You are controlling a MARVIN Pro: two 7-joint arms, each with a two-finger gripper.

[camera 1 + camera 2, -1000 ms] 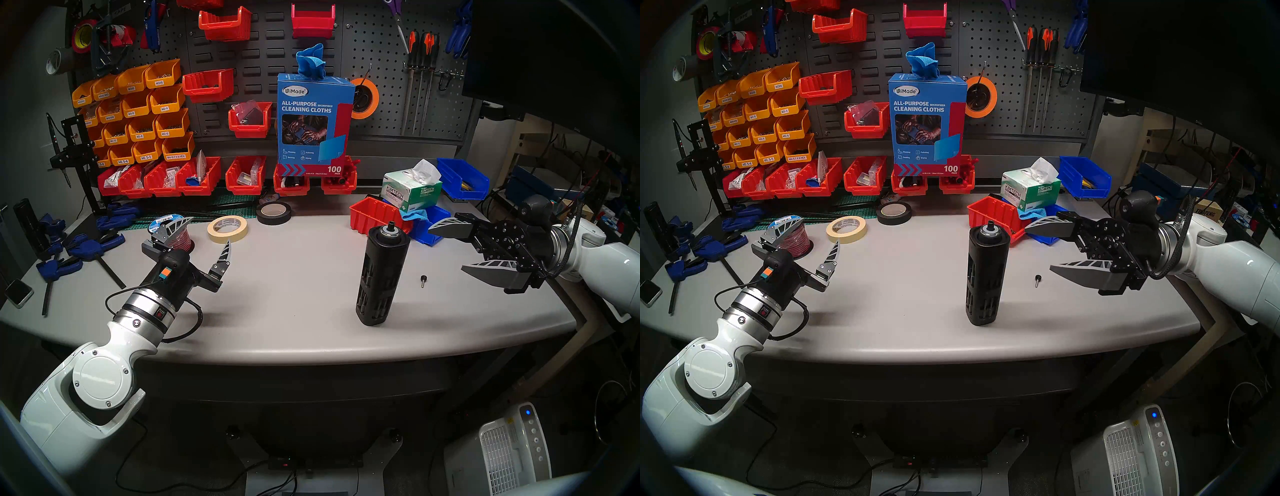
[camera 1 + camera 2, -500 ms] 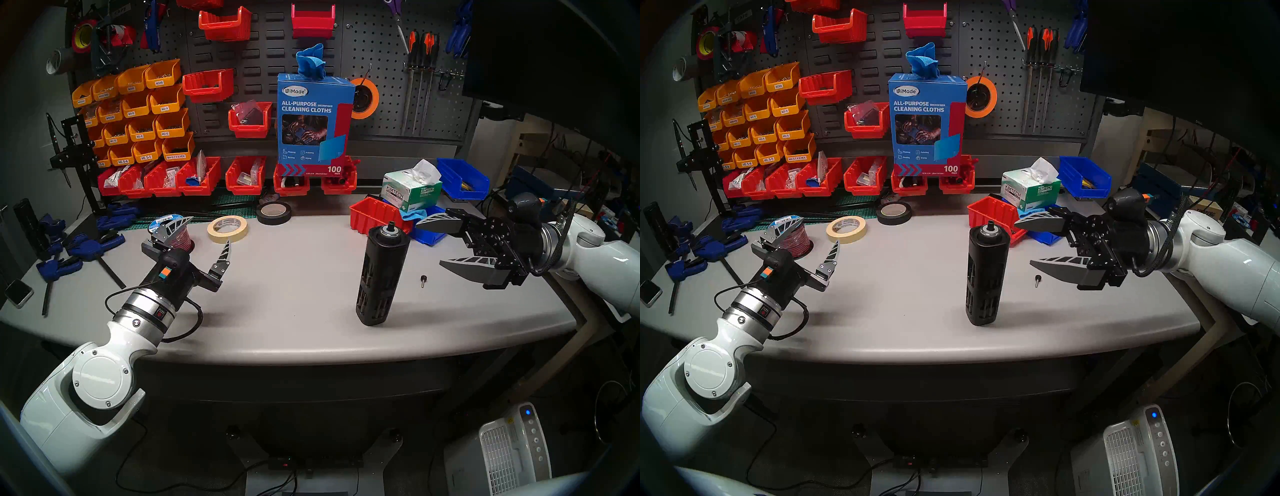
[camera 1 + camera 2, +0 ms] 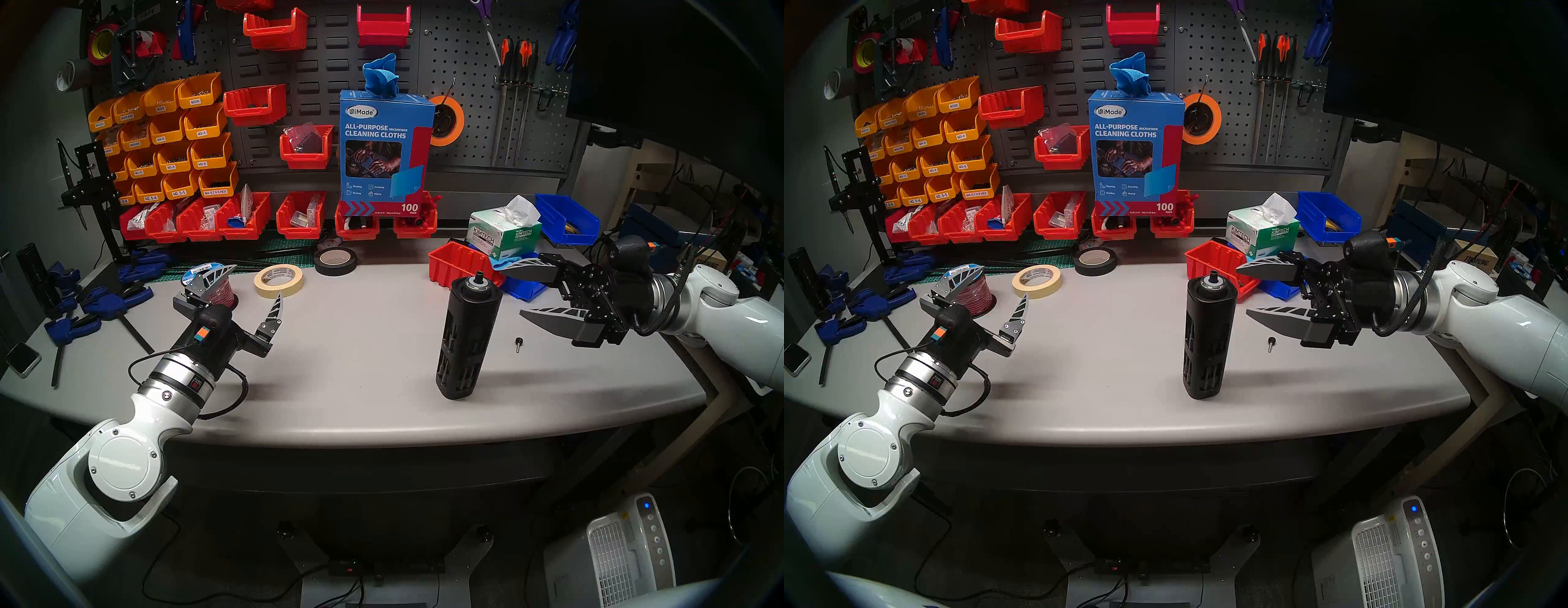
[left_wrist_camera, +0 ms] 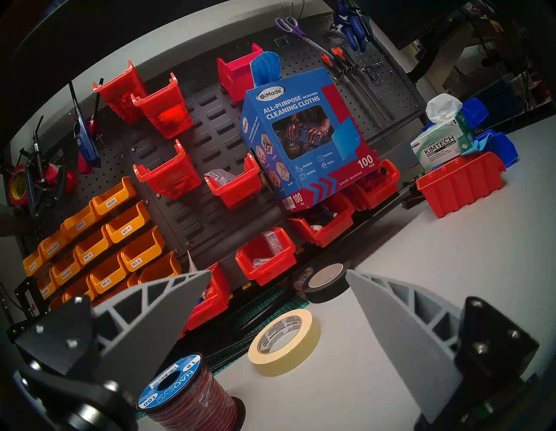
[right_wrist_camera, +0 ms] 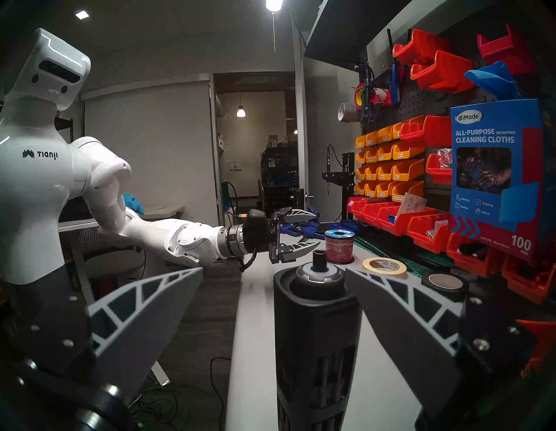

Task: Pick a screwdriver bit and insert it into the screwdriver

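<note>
A: Left side first. The left pincer point(image 3: 250, 282) hung over the surface point(image 3: 360, 339) at about 9 o'clock from centre, fingers spread, nothing between them. A wire spool point(image 3: 220, 293) sat just behind it, a roll of masking tape point(image 3: 278, 279) near it at about 1 o'clock.

B: Centre?

A: The screwdriver point(image 3: 466, 335) stood upright on the surface, a thick black column, silver ring and socket point(image 3: 480, 277) on top, vertical slots in its lower half. In the right wrist view thin dark rods showed behind those slots point(image 5: 319, 379); probably each one a screwdriver bit, though too dim to be sure. No bit was in the socket.

B: Handling?

A: Judged: the body rigid, fairly heavy, smooth plastic, tall on a small base, so a sideways push could tip it. Best held around the upper, unslotted half. A bit would be stiff, light, slim and slick; pinch it across the shaft near its free end.

B: Right side?

A: A small black-knobbed pin point(image 3: 518, 343) lay at 3 o'clock from the column, apart from it. The right pincer point(image 3: 511, 291) was level at 3 o'clock, spread wide, its tips just beside the column's top, not touching, holding nothing. A red bin point(image 3: 456, 265) stood behind.
</note>
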